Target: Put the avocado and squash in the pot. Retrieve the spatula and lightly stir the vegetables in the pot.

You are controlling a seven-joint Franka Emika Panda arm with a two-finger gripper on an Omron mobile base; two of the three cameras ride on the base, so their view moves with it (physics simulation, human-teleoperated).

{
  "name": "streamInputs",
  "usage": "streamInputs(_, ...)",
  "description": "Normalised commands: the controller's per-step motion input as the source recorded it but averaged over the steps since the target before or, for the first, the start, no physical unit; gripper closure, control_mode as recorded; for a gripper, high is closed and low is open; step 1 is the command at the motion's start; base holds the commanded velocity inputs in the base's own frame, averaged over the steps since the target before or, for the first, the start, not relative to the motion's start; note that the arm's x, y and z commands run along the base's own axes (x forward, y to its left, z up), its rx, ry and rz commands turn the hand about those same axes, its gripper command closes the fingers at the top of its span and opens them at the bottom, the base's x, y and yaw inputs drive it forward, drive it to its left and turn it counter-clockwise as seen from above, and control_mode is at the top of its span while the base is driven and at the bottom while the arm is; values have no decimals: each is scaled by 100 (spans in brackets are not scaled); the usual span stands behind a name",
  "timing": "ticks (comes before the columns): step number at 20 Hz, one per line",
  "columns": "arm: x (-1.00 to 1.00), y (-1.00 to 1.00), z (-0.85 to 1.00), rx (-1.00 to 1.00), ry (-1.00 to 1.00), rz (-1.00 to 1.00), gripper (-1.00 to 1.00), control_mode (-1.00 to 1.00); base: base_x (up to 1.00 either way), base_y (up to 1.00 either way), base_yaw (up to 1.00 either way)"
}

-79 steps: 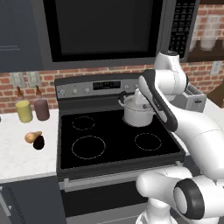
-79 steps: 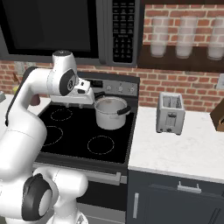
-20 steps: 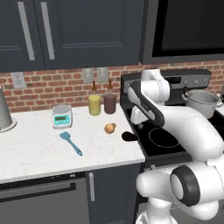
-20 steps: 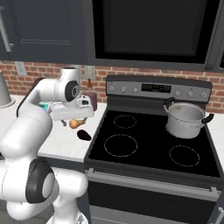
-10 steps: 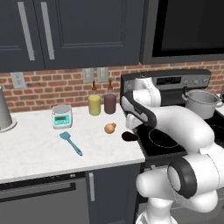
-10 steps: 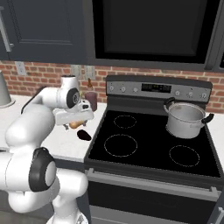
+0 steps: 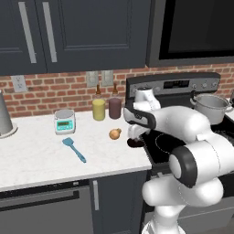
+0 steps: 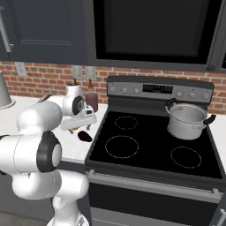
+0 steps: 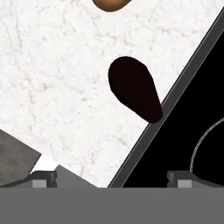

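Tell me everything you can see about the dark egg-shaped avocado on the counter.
The dark brown-black egg-shaped avocado looks smooth and matte, one end narrower. It lies on its side on the white marbled counter, narrow end at the edge of the black stovetop. The open gripper hovers above without touching it.

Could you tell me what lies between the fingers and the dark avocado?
Bare white marble counter and the stove's edge separate the dark egg-shaped avocado from the fingers, per the hand view.

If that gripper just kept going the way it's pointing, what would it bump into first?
Most likely the avocado: the open gripper points down at the counter, and the avocado lies nearly dead ahead, beside the stove edge. How far off is hard to judge.
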Motion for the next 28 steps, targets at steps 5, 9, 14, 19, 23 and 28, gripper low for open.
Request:
streamInputs(5,28,1,-30,0,0,3,-100,-100,0,0,0)
streamInputs(9,17,9,-26,0,0,3,-100,-100,0,0,0)
streamInputs(14,19,12,-27,0,0,4,-100,-100,0,0,0)
streamInputs(19,16,3,-19,3,-3,4,-100,-100,0,0,0)
streamInputs(23,15,0,-16,3,-5,3,-100,-100,0,0,0)
streamInputs(28,14,1,-22,2,-6,3,-100,-100,0,0,0)
